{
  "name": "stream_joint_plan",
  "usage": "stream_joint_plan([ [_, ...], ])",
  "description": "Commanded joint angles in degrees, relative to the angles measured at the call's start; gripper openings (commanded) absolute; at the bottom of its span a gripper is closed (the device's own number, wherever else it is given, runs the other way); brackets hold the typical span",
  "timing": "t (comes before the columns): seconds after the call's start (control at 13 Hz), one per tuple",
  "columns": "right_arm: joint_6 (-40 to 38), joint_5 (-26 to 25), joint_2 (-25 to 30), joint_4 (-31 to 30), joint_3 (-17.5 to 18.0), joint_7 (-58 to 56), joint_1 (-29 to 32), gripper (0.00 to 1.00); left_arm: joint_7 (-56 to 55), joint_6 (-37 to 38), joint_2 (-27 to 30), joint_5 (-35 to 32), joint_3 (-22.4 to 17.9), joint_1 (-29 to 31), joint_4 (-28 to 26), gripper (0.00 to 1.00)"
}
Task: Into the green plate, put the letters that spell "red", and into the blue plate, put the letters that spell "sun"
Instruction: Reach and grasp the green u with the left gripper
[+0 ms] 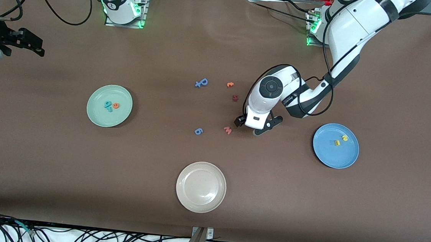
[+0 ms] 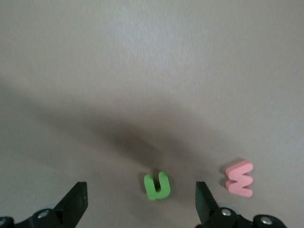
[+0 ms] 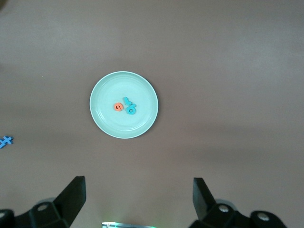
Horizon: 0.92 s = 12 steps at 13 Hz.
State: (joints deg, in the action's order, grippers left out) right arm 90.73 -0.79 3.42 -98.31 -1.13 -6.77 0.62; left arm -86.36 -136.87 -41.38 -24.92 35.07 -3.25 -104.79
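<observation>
On the brown matte desk [image 1: 221,52], the green foam arch letter [image 2: 157,185] lies flat between the spread fingers of the left gripper [image 2: 141,202], beside a pink "w" [image 2: 239,178]. Right gripper [image 3: 137,199] is released too, high over the smooth round green plate [image 3: 102,118] w/ orange "e" [image 3: 117,107] & teal letters [image 3: 129,107]. Blue plate [image 1: 328,155] has two yellow letters [image 1: 341,140].

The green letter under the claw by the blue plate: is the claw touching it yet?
Apart. In the left wrist view the green letter lies on the table between the open fingers of the left gripper, with bare table showing on both sides of it.
</observation>
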Motion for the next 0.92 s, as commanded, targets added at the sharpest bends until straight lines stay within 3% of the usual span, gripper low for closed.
stream_joint_plan([
  [0.0,-0.03,-0.88,0.45,0.22,-1.33,0.18,-2.20,1.00,-2.32,-2.08,-0.89,-2.24,-1.23,-1.84,0.02,1.00],
  [0.15,0.06,-0.88,-0.43,0.31,-1.16,0.27,-2.46,1.00,-2.67,-2.35,-1.25,-2.59,-3.50,-4.39,0.11,1.00],
  [0.46,0.41,-0.88,-1.40,1.45,-1.07,0.18,-2.55,1.00,-2.76,-2.44,-1.42,-2.59,-4.04,-4.66,0.37,0.93],
  [0.84,0.59,-0.35,-2.54,1.54,-1.86,0.09,-2.03,1.00,-4.60,-2.44,-1.77,-2.59,-4.04,-4.75,0.55,0.45],
])
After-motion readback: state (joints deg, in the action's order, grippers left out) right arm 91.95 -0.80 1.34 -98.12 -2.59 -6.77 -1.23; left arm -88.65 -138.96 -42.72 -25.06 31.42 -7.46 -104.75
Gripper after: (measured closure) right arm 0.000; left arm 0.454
